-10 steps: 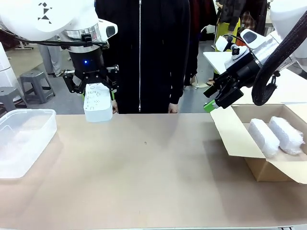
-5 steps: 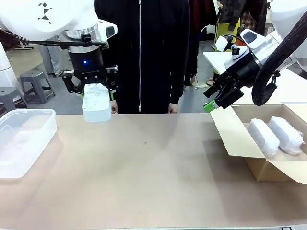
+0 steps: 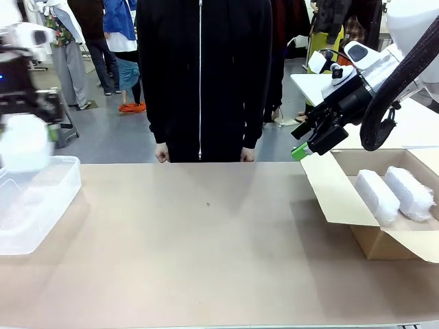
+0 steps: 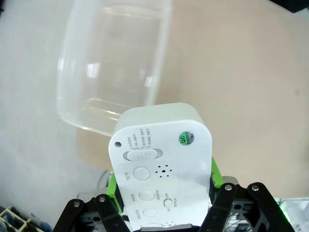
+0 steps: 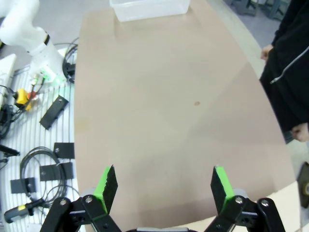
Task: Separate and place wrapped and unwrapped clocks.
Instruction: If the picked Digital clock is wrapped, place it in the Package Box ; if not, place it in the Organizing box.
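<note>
The unwrapped clock (image 4: 161, 159), a smooth white block with buttons on its back, sits between the green pads of my left gripper (image 4: 163, 188), which is shut on it. In the front view, the left gripper (image 3: 26, 127) and that clock (image 3: 24, 152) are motion-blurred at the far left, above the clear plastic bin (image 3: 58, 188). The left wrist view shows the bin (image 4: 96, 63) below the clock. Two bubble-wrapped clocks (image 3: 377, 197) (image 3: 410, 192) lie in the cardboard box (image 3: 374, 243) at the right. My right gripper (image 3: 306, 140) hangs open by the box's raised flap, with nothing between its fingers (image 5: 107, 186).
A person in a black zipped jacket (image 3: 200, 75) stands at the far edge, hands (image 3: 162, 153) at the table's rim. The box flap (image 3: 333, 188) leans in towards the table's middle. Cables and tools (image 5: 38, 159) lie beside the table in the right wrist view.
My left arm has swung fast to the left with the bare clock, from the table's far edge to above the clear bin. The right arm has not moved.
</note>
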{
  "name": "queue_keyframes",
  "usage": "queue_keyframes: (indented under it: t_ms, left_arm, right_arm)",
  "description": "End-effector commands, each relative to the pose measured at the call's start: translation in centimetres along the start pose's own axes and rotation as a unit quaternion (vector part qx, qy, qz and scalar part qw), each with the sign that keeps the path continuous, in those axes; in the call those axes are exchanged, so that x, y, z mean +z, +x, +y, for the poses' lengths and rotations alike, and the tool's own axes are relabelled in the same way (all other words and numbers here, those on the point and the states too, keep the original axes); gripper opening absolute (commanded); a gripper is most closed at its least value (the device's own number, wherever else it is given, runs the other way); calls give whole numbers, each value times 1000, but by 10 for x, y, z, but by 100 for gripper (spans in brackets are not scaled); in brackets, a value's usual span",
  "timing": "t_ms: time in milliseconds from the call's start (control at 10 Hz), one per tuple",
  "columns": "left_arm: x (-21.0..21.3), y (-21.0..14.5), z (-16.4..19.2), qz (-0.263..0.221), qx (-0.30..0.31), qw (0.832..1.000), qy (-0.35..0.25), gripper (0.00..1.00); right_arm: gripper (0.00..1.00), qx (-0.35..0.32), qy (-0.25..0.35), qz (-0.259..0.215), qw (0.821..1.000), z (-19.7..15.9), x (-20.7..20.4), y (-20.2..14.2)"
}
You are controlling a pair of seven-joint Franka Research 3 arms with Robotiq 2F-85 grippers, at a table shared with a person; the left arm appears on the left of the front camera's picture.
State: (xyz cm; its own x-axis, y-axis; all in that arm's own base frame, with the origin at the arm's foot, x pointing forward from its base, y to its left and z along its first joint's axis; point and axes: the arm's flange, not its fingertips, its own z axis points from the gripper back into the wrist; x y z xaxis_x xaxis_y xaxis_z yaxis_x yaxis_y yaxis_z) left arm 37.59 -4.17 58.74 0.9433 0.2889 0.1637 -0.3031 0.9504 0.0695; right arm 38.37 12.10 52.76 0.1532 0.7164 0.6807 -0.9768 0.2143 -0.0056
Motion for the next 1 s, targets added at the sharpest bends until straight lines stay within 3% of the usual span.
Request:
queue_keyframes:
  t_ms: [0,200,400,500,900]
  left_arm:
    - [-29,21,55,-18,-36,999,-11,78]
    - [-58,57,87,-53,-62,997,0,78]
    - [-79,82,91,8,-102,994,35,78]
    - [-65,54,100,-24,-56,998,9,78]
    - [-65,54,100,-24,-56,998,9,78]
  right_arm:
    - [100,-1,6,0,1000,-1,0,1]
    - [100,-1,6,0,1000,-1,0,1]
    - [100,-1,6,0,1000,-1,0,1]
    - [100,-1,6,0,1000,-1,0,1]
    - [100,-1,6,0,1000,-1,0,1]
